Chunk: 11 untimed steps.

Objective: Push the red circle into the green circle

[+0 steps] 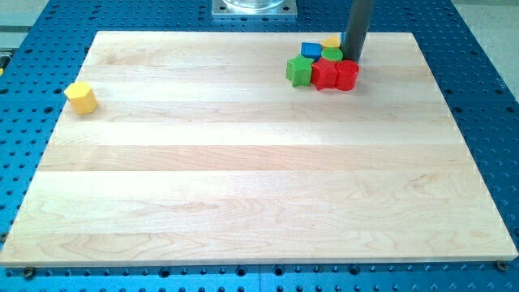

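Observation:
A cluster of blocks sits near the view's top right of the wooden board [243, 162]. The red circle [348, 75] is at the cluster's right, touching a red star-like block [324, 74] on its left. The green circle [332, 55] lies just above them, touching or nearly touching both. A green star [299, 70] is at the cluster's left, a blue block [311, 50] above it, and a yellow block [331, 40] at the top. My tip [353, 59] stands just above the red circle and right of the green circle.
A yellow hexagon [81, 97] sits alone near the board's left edge. The board lies on a blue perforated table [486, 122]. The arm's metal base [254, 8] is at the view's top centre.

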### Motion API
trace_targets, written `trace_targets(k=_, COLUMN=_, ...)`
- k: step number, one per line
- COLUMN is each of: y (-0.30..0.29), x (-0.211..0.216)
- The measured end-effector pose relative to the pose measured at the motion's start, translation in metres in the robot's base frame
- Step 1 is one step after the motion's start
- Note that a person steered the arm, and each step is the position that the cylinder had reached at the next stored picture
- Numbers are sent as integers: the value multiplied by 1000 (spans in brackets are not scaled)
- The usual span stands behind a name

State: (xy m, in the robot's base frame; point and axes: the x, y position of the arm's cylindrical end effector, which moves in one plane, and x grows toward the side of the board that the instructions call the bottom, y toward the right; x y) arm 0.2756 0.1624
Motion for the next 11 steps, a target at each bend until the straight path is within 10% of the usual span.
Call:
trace_targets(k=2, y=79, x=79)
trace_targets(k=4, y=-32, x=55)
trace_targets(k=9, y=-21, x=92)
trace_targets(k=11, y=-304, x=239)
